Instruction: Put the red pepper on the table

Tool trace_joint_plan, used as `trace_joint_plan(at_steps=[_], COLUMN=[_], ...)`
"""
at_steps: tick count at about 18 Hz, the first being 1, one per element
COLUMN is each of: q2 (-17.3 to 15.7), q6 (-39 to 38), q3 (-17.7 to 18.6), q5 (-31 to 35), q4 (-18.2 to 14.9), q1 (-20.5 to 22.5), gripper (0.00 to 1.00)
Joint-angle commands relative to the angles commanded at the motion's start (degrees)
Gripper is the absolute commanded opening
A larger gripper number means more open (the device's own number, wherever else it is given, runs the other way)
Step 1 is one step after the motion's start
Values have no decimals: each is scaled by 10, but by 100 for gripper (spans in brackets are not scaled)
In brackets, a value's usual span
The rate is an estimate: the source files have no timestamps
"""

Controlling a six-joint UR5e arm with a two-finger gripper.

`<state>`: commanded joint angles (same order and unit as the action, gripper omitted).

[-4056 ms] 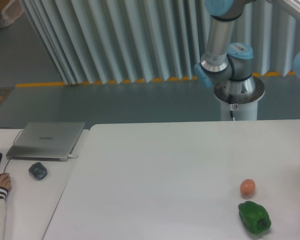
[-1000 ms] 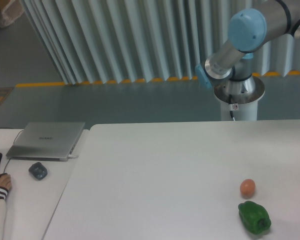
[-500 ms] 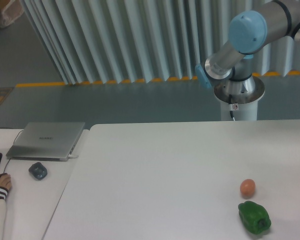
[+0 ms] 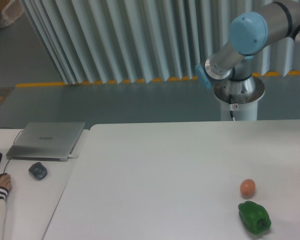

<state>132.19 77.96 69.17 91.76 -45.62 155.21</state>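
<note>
Guessing blind here: no gripper or red pepper in frame, so grip state unknown. Could drop onto green pepper (image 4: 254,218) or orange ball (image 4: 247,187) just behind it on table (image 4: 165,170).

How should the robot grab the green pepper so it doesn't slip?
Probably from straight above, with the fingers closing across the narrower width of the green pepper. It lies on its side on the table, longer one way than the other. The small orange ball sits just behind it, apart, so open the fingers left and right.
</note>
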Motion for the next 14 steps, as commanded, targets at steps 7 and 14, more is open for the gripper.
trace_joint_plan(at_steps=[7,14], q2=[3,-4], q6=[0,-3], q3=[8,8], q5=[2,0], q4=[0,-3], q1=[0,0], gripper=[100,65])
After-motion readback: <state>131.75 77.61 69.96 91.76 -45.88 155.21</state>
